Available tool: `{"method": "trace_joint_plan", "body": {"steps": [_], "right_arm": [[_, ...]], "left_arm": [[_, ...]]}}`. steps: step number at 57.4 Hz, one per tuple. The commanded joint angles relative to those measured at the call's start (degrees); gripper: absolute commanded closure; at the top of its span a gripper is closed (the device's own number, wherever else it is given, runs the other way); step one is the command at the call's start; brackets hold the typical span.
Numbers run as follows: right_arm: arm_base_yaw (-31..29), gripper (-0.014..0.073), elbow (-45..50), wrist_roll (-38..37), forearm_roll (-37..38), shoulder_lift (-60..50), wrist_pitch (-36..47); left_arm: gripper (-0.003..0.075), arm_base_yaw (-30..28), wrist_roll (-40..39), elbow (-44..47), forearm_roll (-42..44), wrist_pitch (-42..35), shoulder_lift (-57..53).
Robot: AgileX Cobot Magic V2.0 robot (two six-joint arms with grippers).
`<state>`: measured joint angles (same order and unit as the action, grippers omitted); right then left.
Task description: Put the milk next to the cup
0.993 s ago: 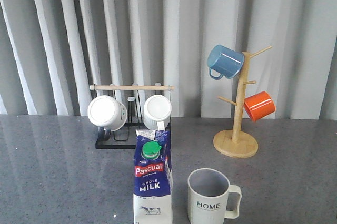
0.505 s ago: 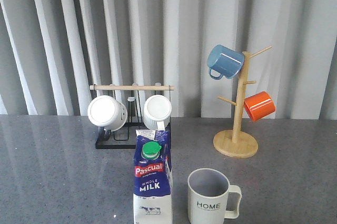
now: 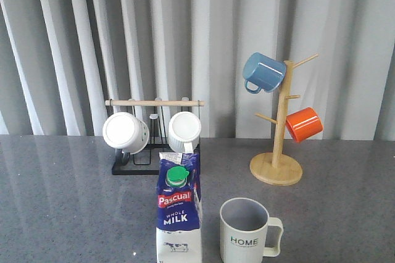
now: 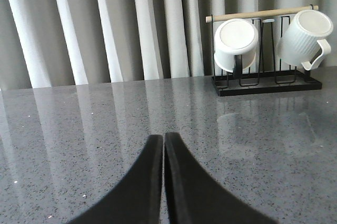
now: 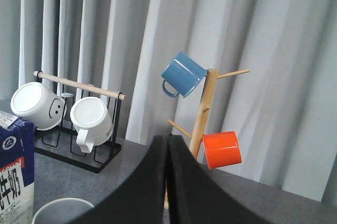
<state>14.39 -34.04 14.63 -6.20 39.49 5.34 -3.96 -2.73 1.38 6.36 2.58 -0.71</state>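
The milk (image 3: 179, 213), a blue-and-white carton with a green cap, stands upright at the table's front centre. Just right of it, a small gap apart, stands the off-white ribbed cup (image 3: 245, 232) lettered "HOME", handle to the right. In the right wrist view the milk (image 5: 16, 171) and the cup's rim (image 5: 60, 209) show at one edge. My left gripper (image 4: 164, 137) is shut and empty, low over bare table, well away from both. My right gripper (image 5: 167, 139) is shut and empty too, raised near the cup. Neither gripper shows in the front view.
A black rack with a wooden rail (image 3: 153, 127) holds two white mugs at the back left. A wooden mug tree (image 3: 279, 146) at the back right carries a blue mug (image 3: 263, 72) and an orange mug (image 3: 303, 124). Grey curtains hang behind the table.
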Motion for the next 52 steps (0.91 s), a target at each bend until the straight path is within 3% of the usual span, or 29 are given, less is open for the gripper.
{"method": "trace_joint_plan", "body": {"steps": [1, 6, 16, 24, 38, 52], "right_arm": [[-0.9, 0.0601, -1.4, 0.4, 0.7, -1.1, 3.3], [-3.7, 0.0601, 1.9, -0.2, 0.8, -5.5, -0.5], [-11.0, 0.0601, 13.5, -4.6, 2.7, -16.8, 0.9], [-12.2, 0.0601, 22.5, -9.6, 8.2, -25.8, 1.0], [-13.3, 0.0601, 35.1, -15.1, 6.9, -38.9, 1.0], [-16.3, 0.0601, 36.2, -15.0, 4.1, -41.0, -1.7]], "left_arm": [[0.0728, 0.1, 0.0, -1.2, -0.2, -4.0, -0.6], [0.0728, 0.1, 0.0, -1.2, -0.2, -4.0, -0.6], [0.0728, 0.1, 0.0, -1.2, -0.2, -4.0, -0.6], [0.0728, 0.1, 0.0, -1.2, -0.2, -4.0, -0.6], [0.0728, 0.1, 0.0, -1.2, -0.2, -4.0, -0.6], [0.0728, 0.1, 0.0, -1.2, -0.2, -3.9, -0.6]]}}
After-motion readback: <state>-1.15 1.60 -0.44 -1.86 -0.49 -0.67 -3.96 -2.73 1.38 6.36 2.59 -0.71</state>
